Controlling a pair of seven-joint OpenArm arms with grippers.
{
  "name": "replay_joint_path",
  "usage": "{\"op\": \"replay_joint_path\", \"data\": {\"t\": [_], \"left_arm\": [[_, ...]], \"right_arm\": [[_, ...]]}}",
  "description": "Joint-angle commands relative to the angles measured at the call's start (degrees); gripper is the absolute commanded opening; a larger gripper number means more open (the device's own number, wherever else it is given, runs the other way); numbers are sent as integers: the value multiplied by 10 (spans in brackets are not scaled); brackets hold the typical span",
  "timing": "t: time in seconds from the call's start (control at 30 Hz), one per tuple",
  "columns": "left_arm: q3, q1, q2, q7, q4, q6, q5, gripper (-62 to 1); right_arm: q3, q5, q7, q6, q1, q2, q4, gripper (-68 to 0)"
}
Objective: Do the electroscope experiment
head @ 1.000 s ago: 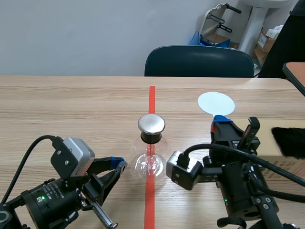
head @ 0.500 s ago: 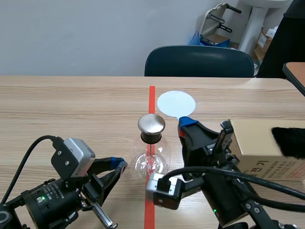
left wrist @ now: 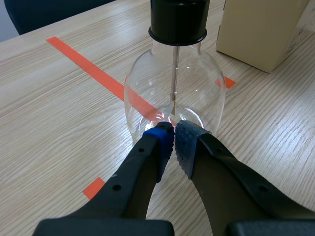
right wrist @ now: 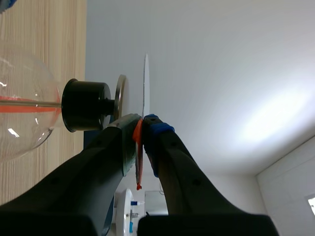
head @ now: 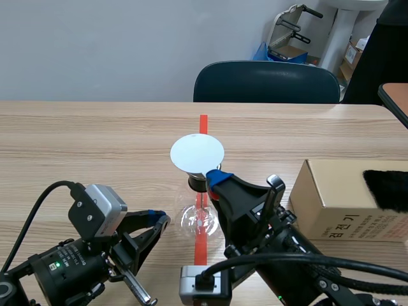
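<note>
The electroscope, a clear glass flask (head: 201, 219) with a black stopper (left wrist: 177, 19), stands on the red tape line. My right gripper (head: 214, 174) is shut on the orange handle (right wrist: 139, 158) of a white disc (head: 197, 153). The disc hangs just over the flask's metal cap (right wrist: 120, 95) and hides it in the scene view. In the right wrist view the disc (right wrist: 145, 83) shows edge-on with a thin gap to the cap. My left gripper (left wrist: 173, 140) is shut on nothing, its tips against the flask's lower wall (left wrist: 147, 93).
A cardboard box (head: 344, 199) lies to the right of the flask, with a black furry piece (head: 386, 189) on its right end. A dark chair (head: 266, 81) stands behind the table's far edge.
My right arm has carried the white disc leftward from the right side of the table to over the electroscope's cap, uncovering the box. The left arm has kept still.
</note>
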Motion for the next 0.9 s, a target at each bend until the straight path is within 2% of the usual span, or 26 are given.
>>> {"op": "replay_joint_path", "data": {"t": [0.0, 0.33, 0.47, 0.6, 0.87], "left_arm": [[-2, -2, 3, -7, 14, 1, -3, -550], [-2, -2, 3, -7, 14, 1, -3, -550], [-2, -2, 3, -7, 14, 1, -3, -550], [-2, -2, 3, -7, 14, 1, -3, -550], [-2, -2, 3, -7, 14, 1, -3, -550]], "right_arm": [[7, -1, 0, -7, 5, 3, 8, -667], [7, -1, 0, -7, 5, 3, 8, -667], [7, -1, -22, -7, 5, 3, 8, -667], [7, -1, -80, -7, 5, 3, 8, -667], [7, -1, -258, -7, 5, 5, 8, -667]]}}
